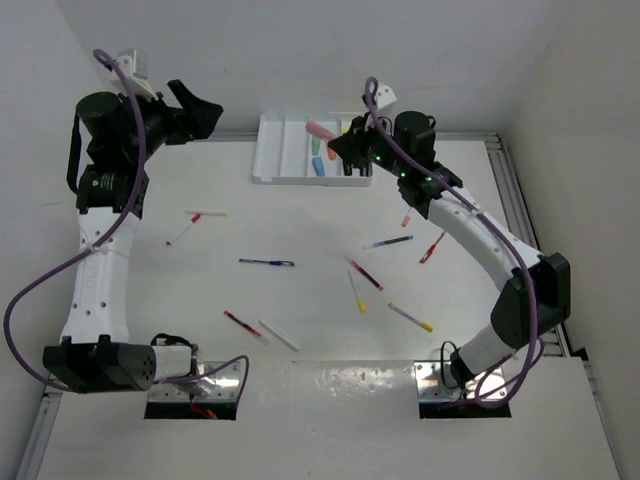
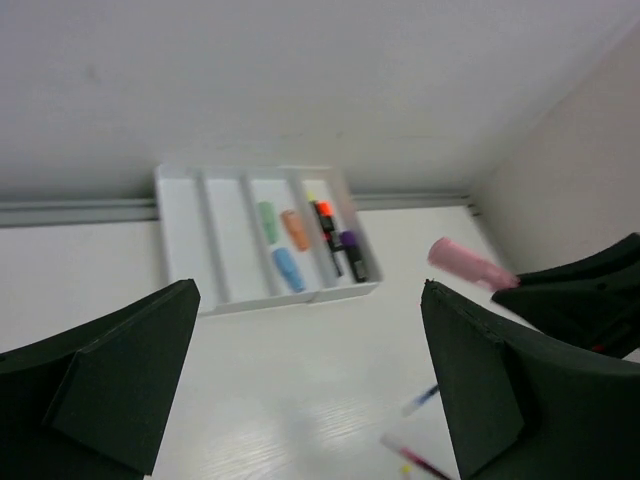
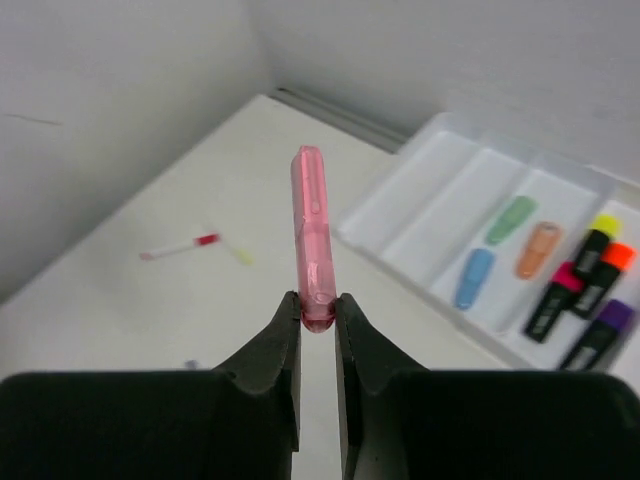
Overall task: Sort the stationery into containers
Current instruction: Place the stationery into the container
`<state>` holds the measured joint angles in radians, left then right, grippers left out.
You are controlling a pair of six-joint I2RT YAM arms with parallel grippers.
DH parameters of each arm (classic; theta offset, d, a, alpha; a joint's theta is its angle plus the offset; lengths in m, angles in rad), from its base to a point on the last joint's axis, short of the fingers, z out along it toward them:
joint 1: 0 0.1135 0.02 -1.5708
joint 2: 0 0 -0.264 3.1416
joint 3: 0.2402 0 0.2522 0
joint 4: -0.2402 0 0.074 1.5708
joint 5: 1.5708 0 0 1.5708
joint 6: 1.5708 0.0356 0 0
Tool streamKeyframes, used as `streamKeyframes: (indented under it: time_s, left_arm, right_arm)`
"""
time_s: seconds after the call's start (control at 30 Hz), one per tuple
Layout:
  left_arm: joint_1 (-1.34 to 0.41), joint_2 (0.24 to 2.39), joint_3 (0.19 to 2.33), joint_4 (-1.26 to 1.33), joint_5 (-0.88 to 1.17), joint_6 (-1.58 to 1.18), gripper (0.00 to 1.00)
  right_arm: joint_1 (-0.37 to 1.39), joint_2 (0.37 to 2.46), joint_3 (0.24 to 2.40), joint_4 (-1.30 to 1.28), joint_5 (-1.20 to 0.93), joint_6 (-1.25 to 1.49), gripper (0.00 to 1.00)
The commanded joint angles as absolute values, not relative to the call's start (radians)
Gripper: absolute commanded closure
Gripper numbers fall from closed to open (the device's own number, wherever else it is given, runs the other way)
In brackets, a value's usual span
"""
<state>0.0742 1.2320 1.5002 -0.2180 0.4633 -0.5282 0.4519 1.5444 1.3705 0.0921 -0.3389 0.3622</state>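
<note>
My right gripper point(image 1: 341, 146) is shut on the end of a pink highlighter point(image 1: 322, 131), holding it in the air over the white four-compartment tray point(image 1: 272, 150) at the back. In the right wrist view the highlighter point(image 3: 312, 225) sticks out from the gripper point(image 3: 318, 308) beside the tray point(image 3: 430, 195). The tray holds green point(image 3: 510, 218), orange point(image 3: 537, 249) and blue point(image 3: 474, 277) highlighters in one compartment and several black-bodied highlighters point(image 3: 585, 290) in the last. My left gripper point(image 1: 200, 110) is open and empty, raised at the back left; its view point(image 2: 310, 380) shows the tray point(image 2: 180, 230) ahead.
Loose pens lie on the table: a blue pen point(image 1: 267, 262), a red pen point(image 1: 365, 274), a yellow one point(image 1: 357, 292), a white-yellow one point(image 1: 411, 317), a red one point(image 1: 242, 322), a white one point(image 1: 279, 335), a red-white one point(image 1: 183, 230). White walls surround the table; a metal rail point(image 1: 510, 200) runs along the right edge.
</note>
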Motion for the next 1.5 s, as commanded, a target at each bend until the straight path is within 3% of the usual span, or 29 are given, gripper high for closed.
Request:
streamKeyframes:
  time_s: [0.0, 0.17, 0.57, 0.93, 1.0, 1.03, 1.13, 1.2, 1.3, 1.47]
  left_arm:
    - [0.06, 1.302, 1.587, -0.543, 0.278, -0.25, 0.0]
    - [0.064, 1.263, 1.531, -0.572, 0.127, -0.164, 0.0]
    - [0.074, 1.226, 1.393, -0.637, 0.103, -0.104, 0.0]
    - [0.083, 1.223, 1.367, -0.687, 0.097, -0.071, 0.0]
    - [0.084, 1.22, 1.376, -0.707, 0.094, -0.06, 0.0]
    - [0.087, 1.215, 1.377, -0.715, 0.091, -0.052, 0.0]
    - [0.089, 1.203, 1.387, -0.755, 0.091, -0.011, 0.0]
    - [0.09, 1.187, 1.385, -0.778, 0.084, 0.024, 0.0]
    - [0.092, 1.169, 1.358, -0.791, 0.124, 0.069, 0.0]
    - [0.104, 1.161, 1.313, -0.822, 0.205, 0.184, 0.0]
  right_arm:
    - [0.451, 1.641, 1.37, 0.176, -0.085, 0.107, 1.0]
    - [0.428, 1.9, 1.535, 0.256, 0.047, 0.164, 1.0]
    - [0.443, 2.406, 2.015, 0.302, 0.158, 0.265, 1.0]
    - [0.422, 2.563, 2.111, 0.354, 0.16, 0.261, 0.99]
    - [0.416, 2.571, 2.12, 0.336, 0.118, 0.271, 0.91]
    - [0.417, 2.569, 2.126, 0.33, 0.08, 0.276, 0.77]
    - [0.417, 2.55, 2.134, 0.304, 0.009, 0.265, 0.5]
    - [0.419, 2.504, 2.112, 0.296, -0.03, 0.264, 0.43]
    - [0.42, 2.42, 2.065, 0.27, -0.057, 0.247, 0.37]
    - [0.416, 2.212, 1.924, 0.152, -0.168, 0.278, 0.38]
